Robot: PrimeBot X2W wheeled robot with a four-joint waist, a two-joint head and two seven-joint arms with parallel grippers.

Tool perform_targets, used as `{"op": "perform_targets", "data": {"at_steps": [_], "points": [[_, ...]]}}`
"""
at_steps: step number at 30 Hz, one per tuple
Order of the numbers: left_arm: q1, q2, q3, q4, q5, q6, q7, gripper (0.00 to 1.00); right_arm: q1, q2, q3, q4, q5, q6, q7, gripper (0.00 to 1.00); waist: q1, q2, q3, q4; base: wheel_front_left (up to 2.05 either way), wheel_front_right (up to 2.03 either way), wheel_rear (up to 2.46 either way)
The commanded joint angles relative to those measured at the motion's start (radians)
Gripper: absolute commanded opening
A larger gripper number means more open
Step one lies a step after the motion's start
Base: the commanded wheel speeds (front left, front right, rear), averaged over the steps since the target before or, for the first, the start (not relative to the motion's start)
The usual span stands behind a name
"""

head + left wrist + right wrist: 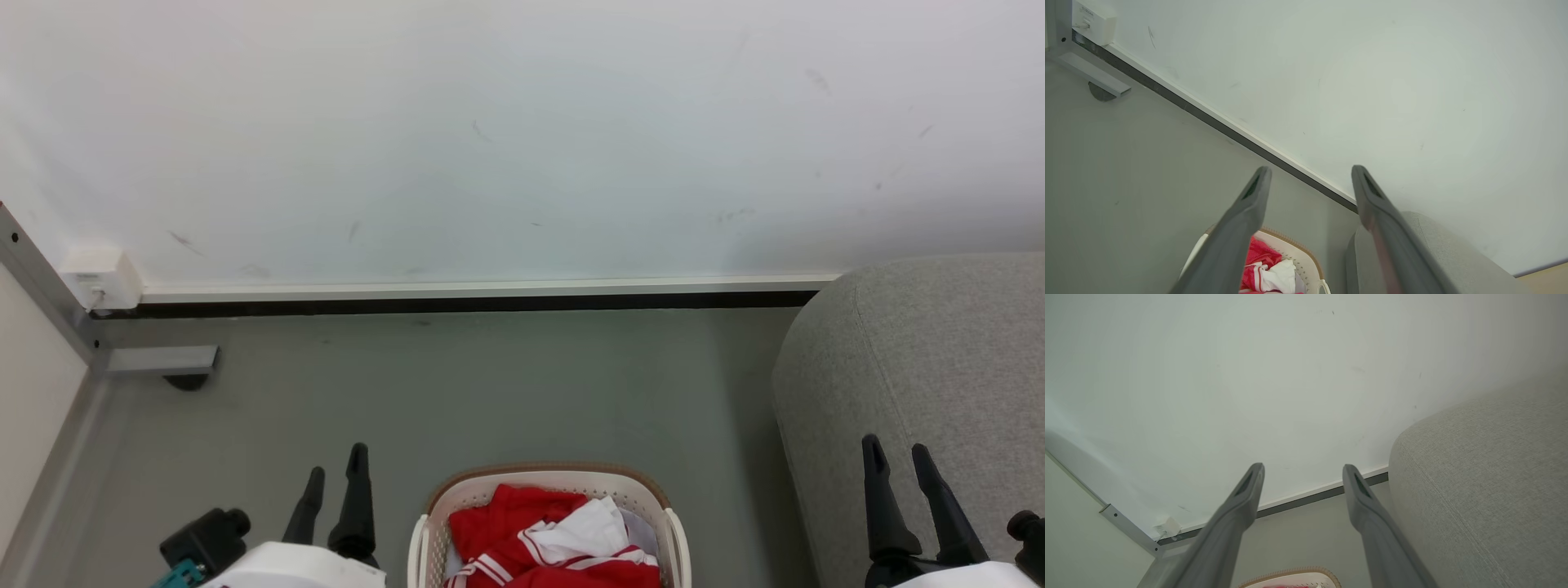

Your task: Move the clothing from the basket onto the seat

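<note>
The cream basket (638,487) with a brown rim stands on the floor at the bottom middle of the head view. Red and white clothing (539,535) lies bunched inside it. The light grey seat (931,359) rises at the right, its rounded end beside the basket. My left gripper (335,460) is open to the left of the basket, holding nothing. My right gripper (896,450) is open in front of the seat, also empty. In the left wrist view the left gripper (1310,171) points over the basket (1306,253), the clothing (1261,261) and the seat (1429,241). The right gripper (1302,469) points at the wall beside the seat (1486,477), with the basket (1298,574) rim below.
A white wall (522,139) with a dark skirting strip (457,304) closes the far side. A white socket box (102,278) and a grey metal frame post (49,286) stand in the left corner. Grey floor (490,392) lies between the basket and the wall.
</note>
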Motion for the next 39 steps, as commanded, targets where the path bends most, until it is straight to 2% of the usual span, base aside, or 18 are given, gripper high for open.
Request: {"op": "perform_targets", "data": {"at_steps": [1, 18, 39], "points": [[-0.004, 0.008, -0.005, -0.003, 0.040, 0.001, -0.009, 1.00, 0.000, -0.008, 0.005, -0.017, -0.031, -0.001, -0.012, 1.00, 0.0000, -0.0001, 0.000, 0.000, 0.00, 0.00, 0.00], [-0.001, 0.009, -0.023, 0.000, 0.249, 0.018, -0.054, 1.00, 0.004, -0.015, 0.006, -0.012, -0.220, -0.001, -0.056, 1.00, 0.0000, -0.0001, 0.000, -0.003, 0.00, 0.00, 0.00], [0.015, 0.009, -0.003, 0.037, 0.477, -0.003, -0.101, 1.00, 0.017, -0.011, 0.028, 0.004, -0.352, -0.002, -0.100, 1.00, 0.0000, -0.0001, 0.000, 0.002, 0.00, 0.00, 0.00]]}}
